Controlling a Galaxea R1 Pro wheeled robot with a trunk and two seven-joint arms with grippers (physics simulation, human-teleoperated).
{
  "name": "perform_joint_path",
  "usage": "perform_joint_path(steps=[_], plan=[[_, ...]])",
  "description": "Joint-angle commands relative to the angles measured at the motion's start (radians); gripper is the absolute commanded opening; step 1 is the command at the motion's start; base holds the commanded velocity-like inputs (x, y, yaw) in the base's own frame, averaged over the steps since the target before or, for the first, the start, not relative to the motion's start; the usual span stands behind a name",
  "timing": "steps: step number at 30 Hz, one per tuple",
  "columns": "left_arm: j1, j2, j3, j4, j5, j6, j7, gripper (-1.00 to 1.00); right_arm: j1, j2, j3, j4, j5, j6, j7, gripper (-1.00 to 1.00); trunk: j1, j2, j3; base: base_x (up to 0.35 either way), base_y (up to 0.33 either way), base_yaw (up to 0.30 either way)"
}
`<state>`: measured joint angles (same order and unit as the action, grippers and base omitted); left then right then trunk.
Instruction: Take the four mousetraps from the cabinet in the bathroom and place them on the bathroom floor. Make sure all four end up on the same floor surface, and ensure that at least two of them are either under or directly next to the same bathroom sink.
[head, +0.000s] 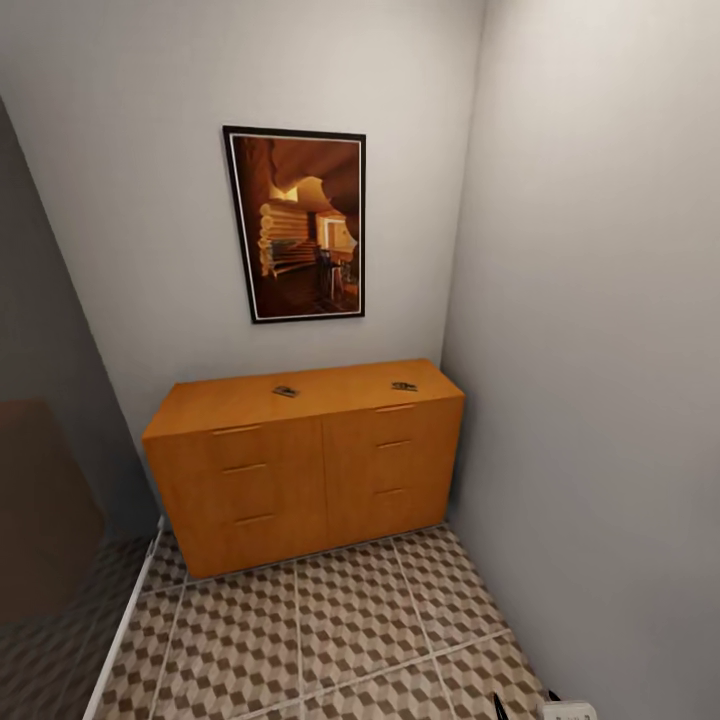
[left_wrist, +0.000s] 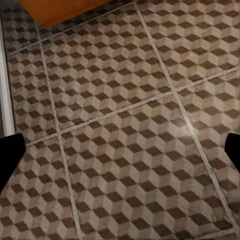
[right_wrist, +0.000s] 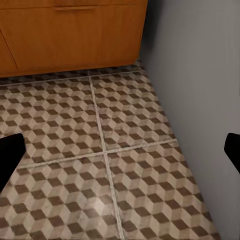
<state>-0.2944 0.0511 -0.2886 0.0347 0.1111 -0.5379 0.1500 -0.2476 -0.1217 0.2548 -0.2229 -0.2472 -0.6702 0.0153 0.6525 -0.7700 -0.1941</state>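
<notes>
Orange-brown wood makes up the cabinet (head: 310, 465) ahead of me, standing in the corner under a framed picture (head: 297, 223); two mousetraps (head: 286, 391) (head: 404, 386), tiny dark-wired boards, lie well apart on its flat top. Both end effectors, left (left_wrist: 120, 150) and right (right_wrist: 120, 150), are spread wide over the cube-patterned bathroom floor (head: 340, 630), holding nothing.

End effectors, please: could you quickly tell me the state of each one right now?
Left end effector: open, holding nothing, above the cube-patterned brown and beige tile floor.
Right end effector: open, holding nothing.
</notes>
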Motion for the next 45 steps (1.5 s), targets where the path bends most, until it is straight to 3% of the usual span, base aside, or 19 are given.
perform_joint_path(steps=[1,9,24,31,37,39,41,42,45], plan=[[-0.002,0.0,-0.009,0.004,0.01,-0.006,0.0,1.0,-0.001,-0.001,0.008,0.0,-0.011,-0.003,0.002,1.0,0.001,-0.001,-0.001,0.29,0.0,0.0],[-0.002,0.0,-0.009,0.004,0.01,-0.006,0.0,1.0,-0.001,0.0,0.008,0.0,-0.011,-0.003,0.002,1.0,0.001,-0.001,-0.001,0.203,0.0,0.0],[-0.002,0.0,-0.009,0.004,0.01,-0.007,0.0,1.0,-0.001,-0.002,0.007,-0.003,-0.008,-0.004,-0.003,1.0,0.001,-0.001,-0.001,0.017,0.0,0.0],[-0.002,0.0,-0.009,0.004,0.01,-0.006,0.0,1.0,-0.002,-0.011,0.006,-0.039,-0.008,0.05,-0.091,1.0,0.001,-0.001,-0.001,0.0,0.0,0.0],[-0.002,0.0,-0.009,0.004,0.01,-0.005,0.0,1.0,-0.006,-0.036,0.006,-0.166,0.006,0.227,-0.155,1.0,0.001,-0.001,-0.001,0.0,0.0,0.0],[-0.002,0.0,-0.009,0.004,0.01,-0.005,0.0,1.0,-0.008,-0.062,0.006,-0.311,0.025,0.37,-0.166,1.0,0.001,-0.001,-0.001,0.0,0.0,0.0],[-0.002,0.0,-0.009,0.004,0.01,-0.005,0.0,1.0,-0.008,-0.073,0.005,-0.387,0.034,0.446,-0.169,1.0,0.001,-0.001,-0.001,0.0,0.0,0.0],[-0.002,0.0,-0.009,0.005,0.01,-0.005,0.0,1.0,-0.008,-0.089,0.004,-0.496,0.043,0.55,-0.171,1.0,0.001,-0.001,-0.001,0.0,0.0,0.0],[-0.002,-0.001,-0.009,0.005,0.01,-0.005,0.0,1.0,-0.02,-0.103,0.003,-0.624,0.049,0.664,-0.173,1.0,0.001,-0.001,-0.001,0.0,0.0,0.0]])
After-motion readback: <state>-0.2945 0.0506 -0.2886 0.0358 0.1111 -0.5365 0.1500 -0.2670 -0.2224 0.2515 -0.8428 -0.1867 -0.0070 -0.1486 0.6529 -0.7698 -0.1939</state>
